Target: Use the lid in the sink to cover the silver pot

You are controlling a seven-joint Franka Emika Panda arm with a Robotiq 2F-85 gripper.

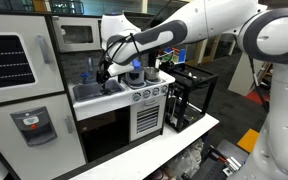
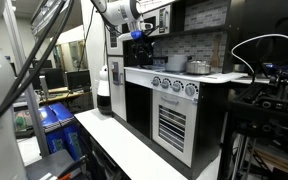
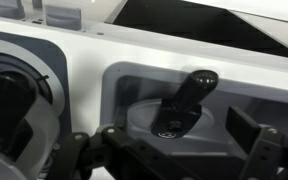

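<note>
Directly beneath the hand [image 3: 172,150], and a little ahead of it, the lid [image 3: 149,122] lies flat in the sink [image 3: 124,85]. It is a round disc of dull grey metal with no long axis to line up on. A dark, glossy stalk [image 3: 189,95] slants up over it. I take this for the lid's knob, and so the part to pinch, but it may be the faucet; I cannot tell which. The basin is matt light-grey plastic with rounded corners, sunk into the smooth white worktop [image 3: 84,60]. The hand hangs over it spread wide and empty, its black fingers [image 3: 84,150] straddling the disc's line. Beside the sink sits a black ringed burner [image 3: 14,110]. In an exterior view, the silver pot [image 2: 198,66], squat and shiny, stands further along the worktop, well apart from the hand [image 2: 134,34].
</note>
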